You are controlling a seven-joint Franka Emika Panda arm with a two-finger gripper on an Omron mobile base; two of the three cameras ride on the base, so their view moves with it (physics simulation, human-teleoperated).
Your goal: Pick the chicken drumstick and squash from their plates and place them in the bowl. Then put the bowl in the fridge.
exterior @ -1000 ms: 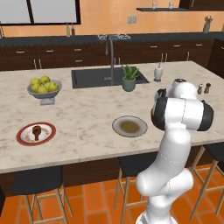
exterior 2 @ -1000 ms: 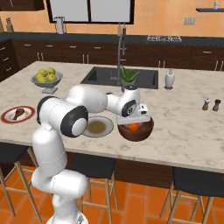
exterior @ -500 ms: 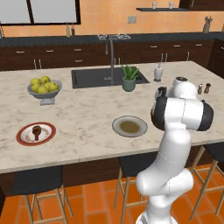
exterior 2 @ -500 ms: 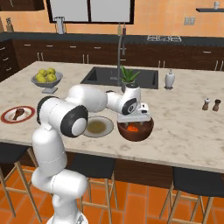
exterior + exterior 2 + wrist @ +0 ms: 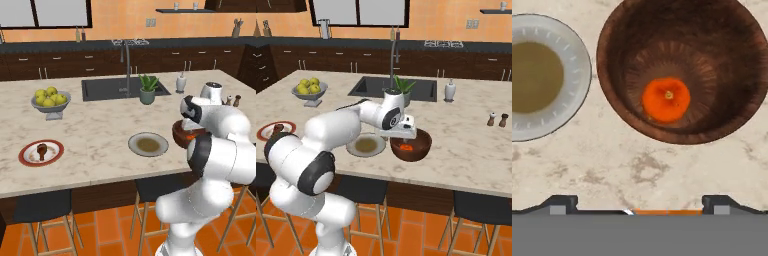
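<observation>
The orange-red squash (image 5: 666, 99) lies at the bottom of the dark-brown bowl (image 5: 622, 45), free of the fingers. My gripper (image 5: 639, 205) hovers open just above the bowl (image 5: 423, 145), with nothing between its fingertips (image 5: 562, 202). Seen from the right, the gripper (image 5: 404, 132) hangs over the bowl's near-left rim and the squash (image 5: 405, 147) shows beneath it. The grey-beige plate (image 5: 367, 146) holds olive-brown liquid beside the bowl. Far to the left, the chicken drumstick (image 5: 42, 150) rests on the red-rimmed plate (image 5: 55, 150). My arm partly hides the bowl (image 5: 179, 136) in the left base view. The fridge is out of view.
A grey footed bowl of yellow-green fruit (image 5: 50, 100) stands at the back left. The sink (image 5: 120, 87) with its faucet, a potted plant (image 5: 148, 90) and a soap bottle (image 5: 181, 82) lie behind the bowl. Salt and pepper shakers (image 5: 497, 120) stand at the right. Stools line the island's front edge.
The jaws have opened a little wider and the hand has risen slightly over the bowl. The squash stays in the bowl.
</observation>
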